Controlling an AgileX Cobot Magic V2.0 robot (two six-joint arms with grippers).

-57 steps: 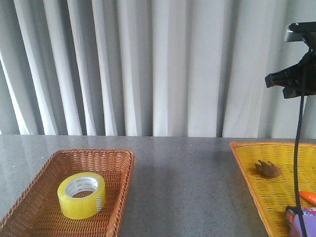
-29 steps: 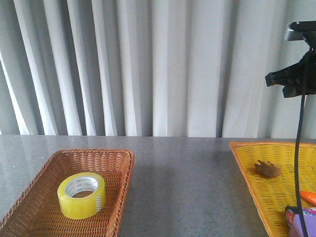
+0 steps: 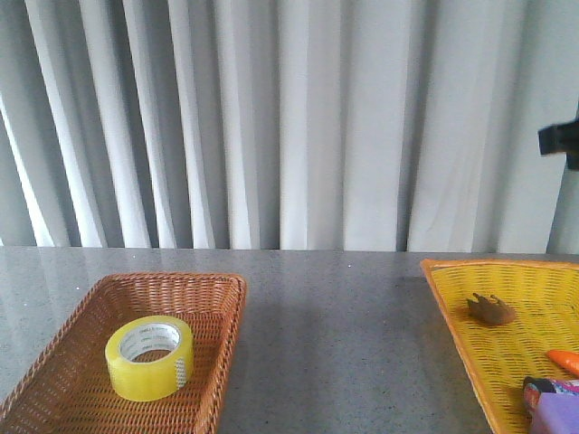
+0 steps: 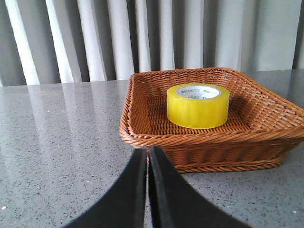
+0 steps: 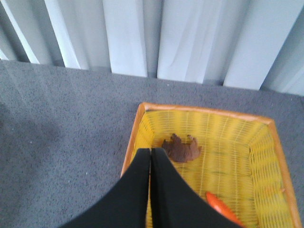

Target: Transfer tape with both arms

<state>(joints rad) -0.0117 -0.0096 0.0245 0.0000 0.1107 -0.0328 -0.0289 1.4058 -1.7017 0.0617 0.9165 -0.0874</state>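
Front view gives us the clearest sign of change: a second ago the right arm hung high at the right edge with its cable trailing down in front of the yellow basket point(image 3: 452, 307), and now only a small black corner of that arm point(image 3: 561, 140) shows there, the cable gone from sight. We judge that the right arm is lifting or pulling back out of frame, which says little yet about the tape point(image 3: 149, 357) itself. The tape has not moved across the three pictures; it lies flat in the brown wicker basket point(image 3: 226, 312) at the left of the table point(image 3: 335, 334), core opening upward, untouched by either arm.

From the left wrist view we see the left end effector point(image 4: 148, 164) clenched with nothing between its fingers, low over the table just outside the near wall of the brown wicker basket, the tape beyond it. The right end effector point(image 5: 150, 164) is likewise clenched and empty, high above the yellow basket's rim, with a brown toy point(image 5: 181, 148) and an orange piece point(image 5: 221, 206) lying inside. So we judge the transfer already done.

The tape is a wide roll of translucent yellow with a white printed inner core, its outer face smooth and glossy.
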